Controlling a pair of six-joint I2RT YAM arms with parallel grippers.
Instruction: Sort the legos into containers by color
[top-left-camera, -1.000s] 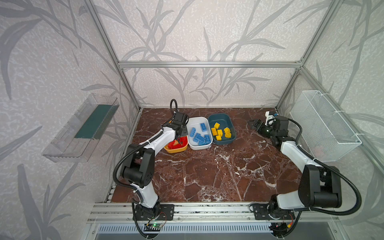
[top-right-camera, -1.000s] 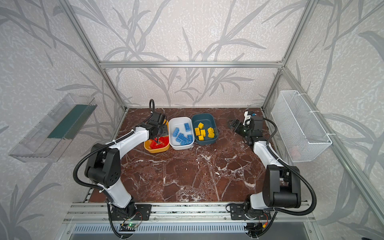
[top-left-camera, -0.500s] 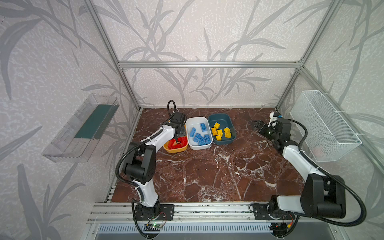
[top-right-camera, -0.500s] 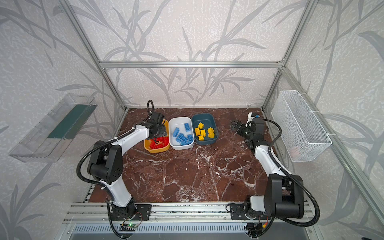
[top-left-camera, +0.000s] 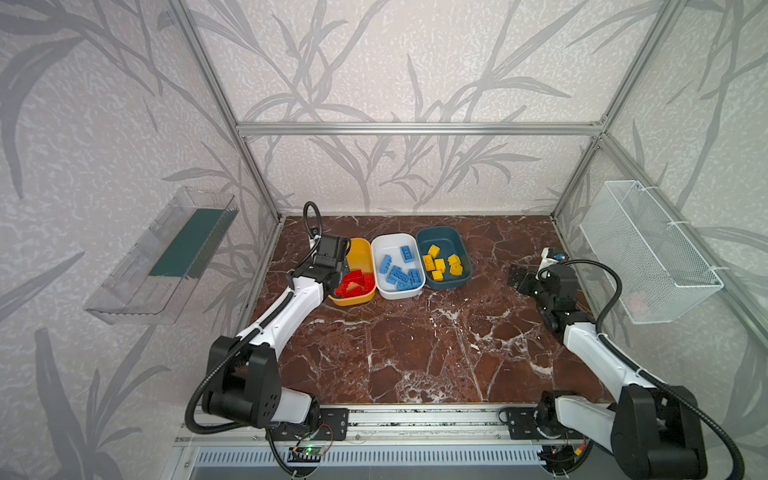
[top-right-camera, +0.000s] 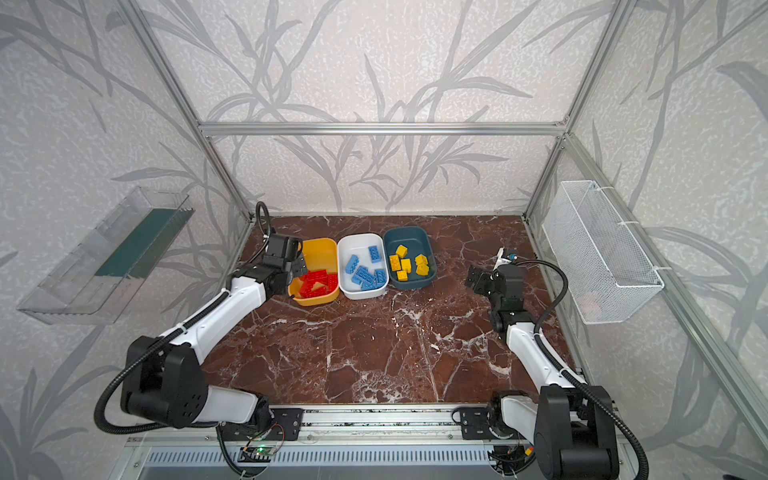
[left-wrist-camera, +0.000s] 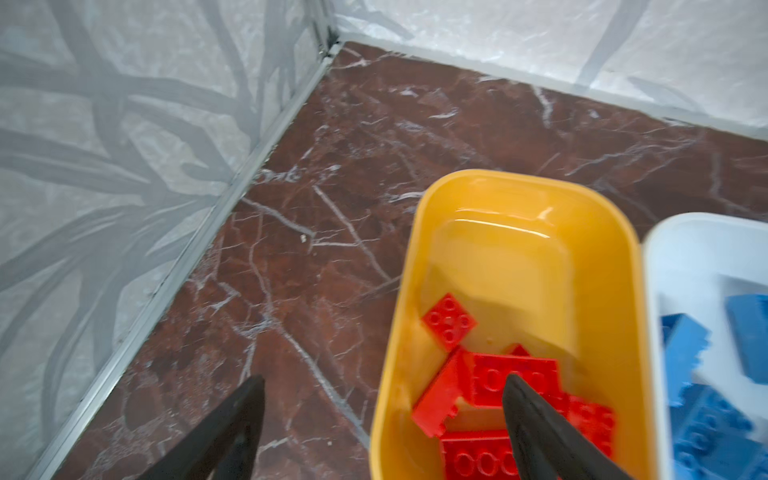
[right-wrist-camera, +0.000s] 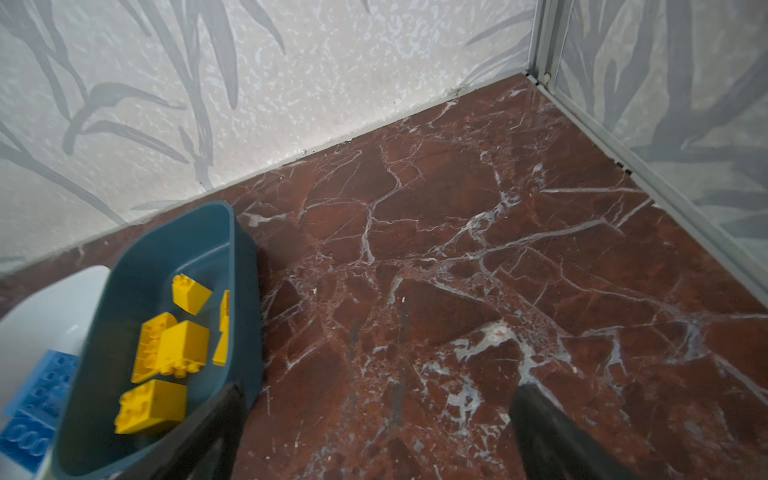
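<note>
Three containers stand in a row at the back of the marble floor. The yellow tub (top-left-camera: 358, 252) (left-wrist-camera: 498, 257) holds red legos (top-left-camera: 354, 282) (left-wrist-camera: 511, 374). Blue legos (top-left-camera: 401, 274) lie in the white tub (top-left-camera: 394, 245), and yellow legos (top-left-camera: 442, 262) (right-wrist-camera: 166, 353) in the teal tub (top-left-camera: 440, 235) (right-wrist-camera: 137, 266). My left gripper (top-left-camera: 336, 271) (left-wrist-camera: 383, 381) hangs open and empty astride the yellow tub's left rim, one finger over the red legos, the other over the floor. To the right of the teal tub my right gripper (top-left-camera: 517, 279) (right-wrist-camera: 380, 387) is open over bare floor, holding nothing.
A white wire basket (top-left-camera: 648, 249) hangs on the right wall. A clear plastic tray (top-left-camera: 166, 257) hangs on the left wall. Aluminium frame posts and walls close the floor on three sides, and a metal rail (top-left-camera: 415, 419) carries both arm bases at the front.
My left gripper has opened wider and drawn back leftward from the middle of the yellow tub to its left rim. The right gripper has pulled back toward the front.
</note>
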